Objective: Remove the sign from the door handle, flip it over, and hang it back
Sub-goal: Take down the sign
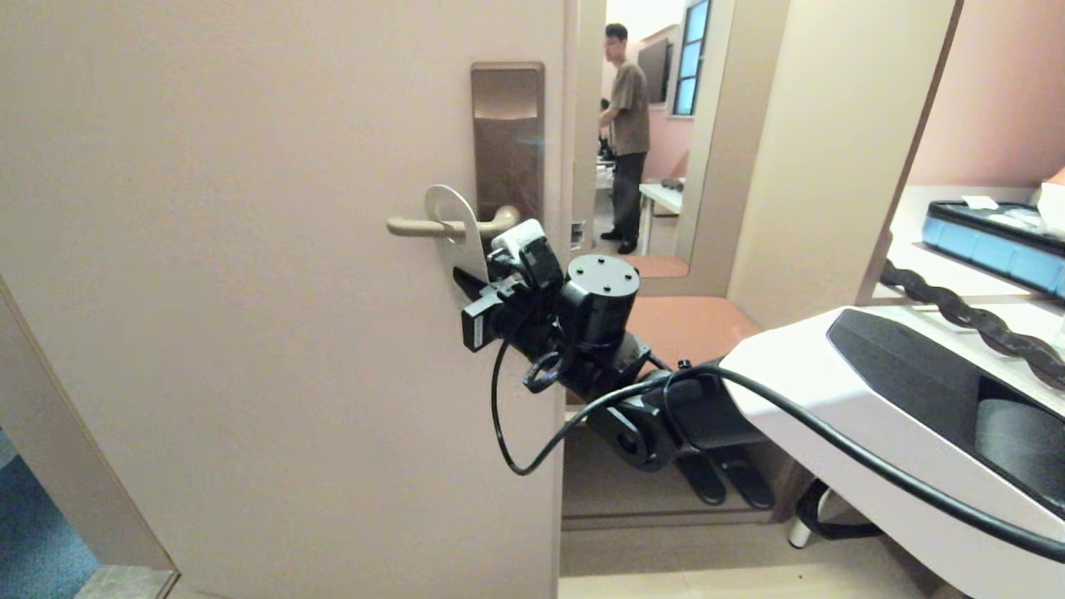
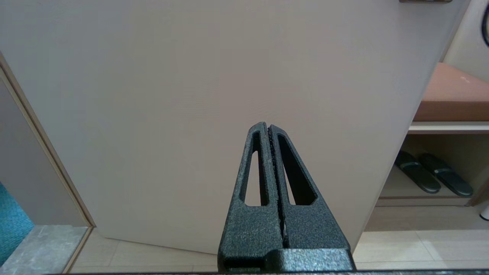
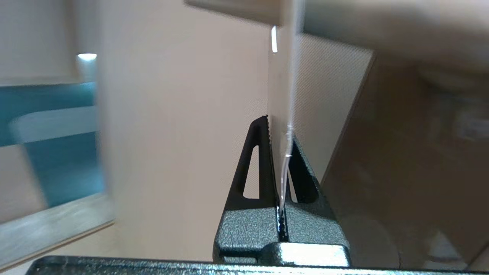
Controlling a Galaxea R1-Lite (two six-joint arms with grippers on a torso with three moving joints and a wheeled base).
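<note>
- The head view shows the sign (image 1: 456, 226) hanging on the door handle (image 1: 416, 226), its rounded white top looped over the slim beige lever, which juts from a tall brown lock plate (image 1: 507, 141).
- The same view shows the right gripper (image 1: 468, 283) just below the handle, at the sign's lower part; the arm reaches up from the lower right, a black cable (image 1: 507, 424) looping beneath it.
- The right wrist view shows what the head view hides: the sign (image 3: 282, 95) edge-on, a thin pale card clamped between the 2 black, ridged fingers (image 3: 259, 160) of the right gripper (image 3: 280, 130).
- The left wrist view alone shows the left gripper (image 2: 269, 128), its 2 slotted black fingers pressed together on nothing, pointing at the plain beige door (image 2: 172, 95).
- That view also takes in a pair of dark slippers (image 2: 431, 173) under a brown-topped bench (image 2: 450, 95).
- A person (image 1: 626, 133) is reflected in the mirror beside the door.
</note>
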